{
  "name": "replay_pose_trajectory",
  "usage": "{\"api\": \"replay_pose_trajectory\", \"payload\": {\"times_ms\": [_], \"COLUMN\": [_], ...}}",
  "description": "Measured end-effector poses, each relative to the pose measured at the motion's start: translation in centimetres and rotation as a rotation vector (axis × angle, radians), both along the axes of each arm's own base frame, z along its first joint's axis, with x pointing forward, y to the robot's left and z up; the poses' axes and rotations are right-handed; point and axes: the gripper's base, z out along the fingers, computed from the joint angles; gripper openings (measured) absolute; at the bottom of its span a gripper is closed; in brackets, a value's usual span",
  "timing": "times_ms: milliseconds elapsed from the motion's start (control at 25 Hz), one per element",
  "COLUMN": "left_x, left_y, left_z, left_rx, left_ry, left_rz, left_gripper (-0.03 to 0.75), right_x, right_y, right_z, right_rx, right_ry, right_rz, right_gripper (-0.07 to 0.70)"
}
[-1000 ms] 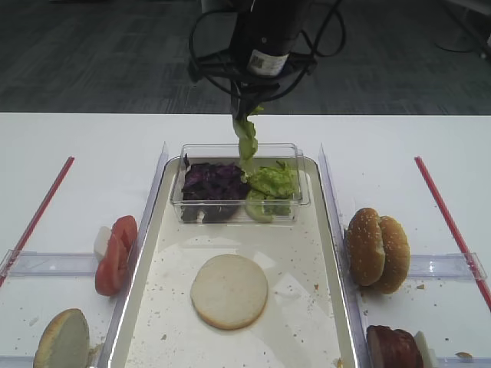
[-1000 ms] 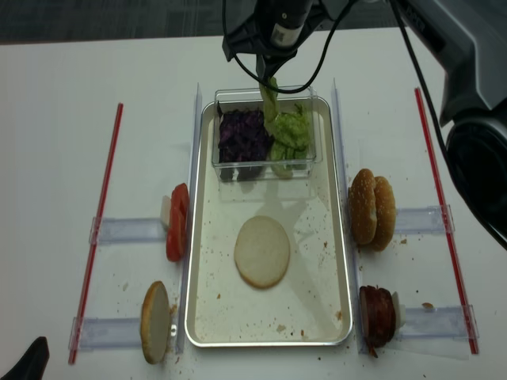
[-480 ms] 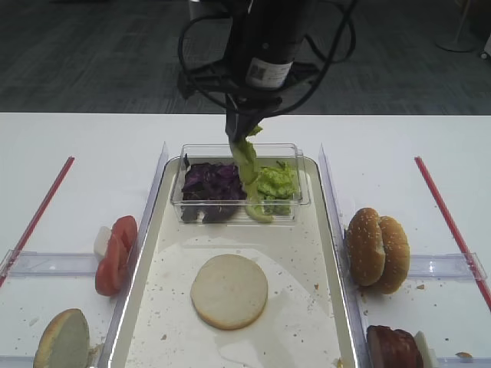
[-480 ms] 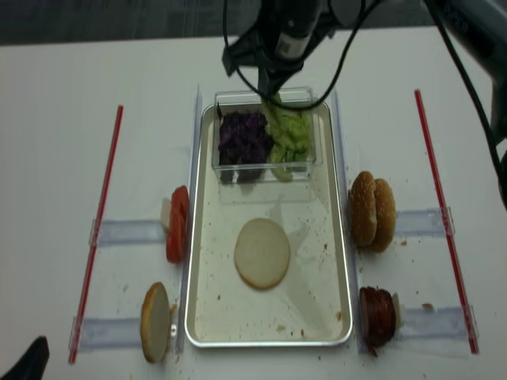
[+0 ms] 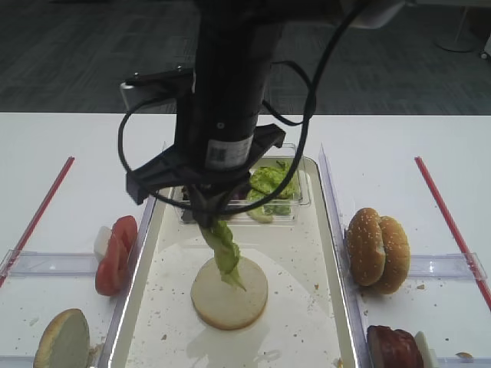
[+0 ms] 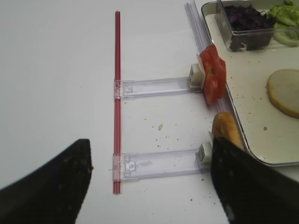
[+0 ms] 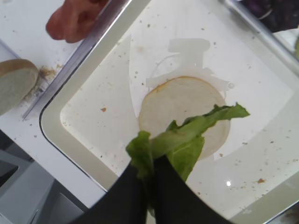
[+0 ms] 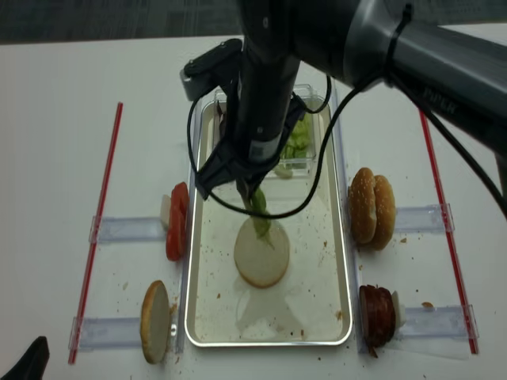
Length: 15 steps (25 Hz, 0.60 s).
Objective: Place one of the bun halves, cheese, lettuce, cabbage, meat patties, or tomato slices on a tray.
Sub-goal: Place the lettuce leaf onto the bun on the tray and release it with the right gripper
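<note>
My right gripper [image 5: 205, 215] [image 7: 149, 186] is shut on a long green lettuce [image 5: 225, 257] [image 7: 187, 137] [image 8: 259, 215] leaf. The leaf hangs over a pale cut-face bun half [image 5: 230, 299] [image 7: 182, 100] [image 8: 263, 261] lying in the middle of the tray [image 5: 307, 245] [image 8: 317, 301]. Its lower tip is close to the bun's face; I cannot tell whether they touch. My left gripper [image 6: 149, 179] is open and empty above the white table, left of the tray [image 6: 252, 140].
A clear tub at the tray's far end holds purple cabbage [image 6: 245, 18] and more lettuce [image 5: 272, 182]. Tomato slices [image 5: 113, 253] and a bun half [image 5: 63, 341] stand in racks on the left. On the right are sesame buns [image 5: 376, 249] and meat patties [image 5: 391, 349].
My right gripper has carried the lettuce leaf from above the tub toward the near side, to over the bun half. The left gripper has not visibly moved.
</note>
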Motion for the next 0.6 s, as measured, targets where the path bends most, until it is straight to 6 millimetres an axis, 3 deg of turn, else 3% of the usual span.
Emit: {"api": "replay_pose_trajectory", "payload": {"times_ms": [280, 600], "left_x": [0.0, 0.0], "left_y": [0.0, 0.0], "left_z": [0.0, 0.0], "left_rx": [0.0, 0.0], "left_ry": [0.0, 0.0], "left_rz": [0.0, 0.0], "left_gripper": [0.492, 0.492], "right_x": [-3.1, -2.8], "right_y": [2.4, 2.1], "right_z": [-0.5, -0.7], "right_rx": [-0.019, -0.074], "right_ry": [0.004, -0.052], "right_rz": [0.097, 0.11], "right_gripper": [0.053, 0.053]}}
